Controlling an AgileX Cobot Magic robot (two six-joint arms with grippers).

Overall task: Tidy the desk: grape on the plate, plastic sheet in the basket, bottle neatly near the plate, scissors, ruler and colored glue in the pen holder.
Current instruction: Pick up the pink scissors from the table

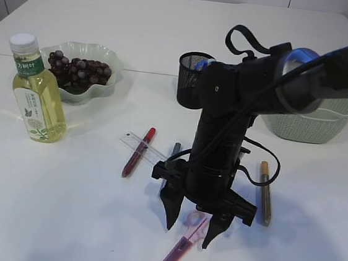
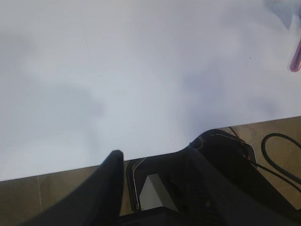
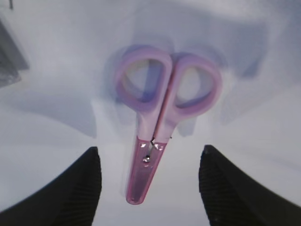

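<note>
Pink scissors (image 1: 182, 240) (image 3: 160, 108) lie flat on the white table, blades in a pink sheath. My right gripper (image 1: 189, 231) (image 3: 150, 148) hangs open just above them, its fingers either side of the sheathed blades, touching nothing. The clear ruler (image 1: 142, 145) lies under a red glue pen (image 1: 138, 152); a dark pen (image 1: 172, 158) and a yellow one (image 1: 265, 191) lie nearby. Grapes (image 1: 81, 69) sit on the green plate (image 1: 116, 59), the bottle (image 1: 37, 91) upright beside it. The black pen holder (image 1: 193, 79) and the basket (image 1: 311, 125) stand behind. No plastic sheet shows. My left gripper (image 2: 160, 146) is open and empty at the table edge.
The right arm (image 1: 273, 78) crosses in front of the basket and beside the pen holder, hiding part of both. Something blue (image 1: 199, 63) stands inside the pen holder. In the left wrist view the table's near edge (image 2: 70, 169) and floor show below it.
</note>
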